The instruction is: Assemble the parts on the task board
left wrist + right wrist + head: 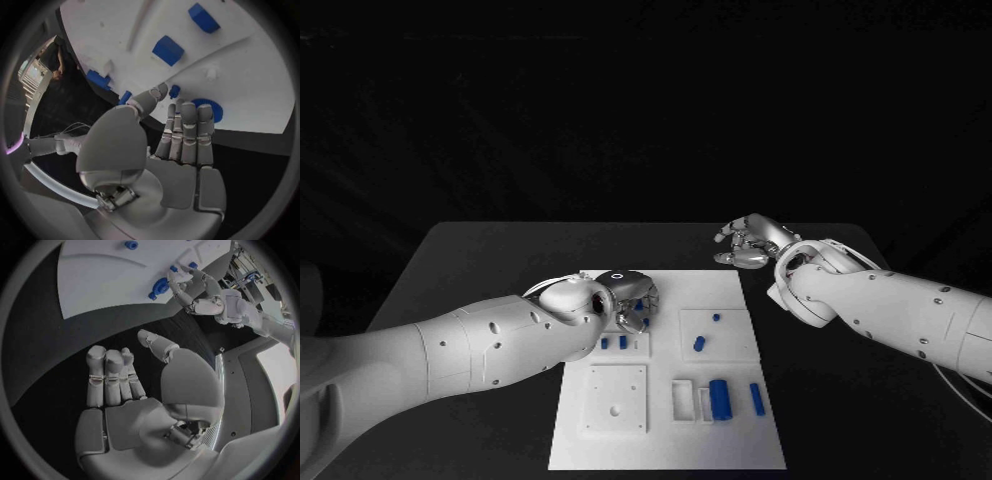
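Observation:
The white task board [733, 440] lies in the middle of the black table. My left hand [626, 296] hovers over its far left part, fingers curled and thumb apart, holding nothing. In the left wrist view its fingertips [187, 112] reach a round blue part [209, 106] on the board; I cannot tell if they touch it. A small blue peg [175, 90] stands by the thumb tip. The right wrist view shows that round blue part [159, 287] under the left hand [203, 292]. My right hand [753, 243] is empty above the bare table, past the board's far right corner.
Two blue pegs [613, 342] stand below the left hand. Blue pieces [700, 345] sit mid-board. A thick blue cylinder [720, 398] and a thin blue bar [756, 397] lie at the near right beside a white frame [682, 398]. A square white plate [617, 398] sits near left.

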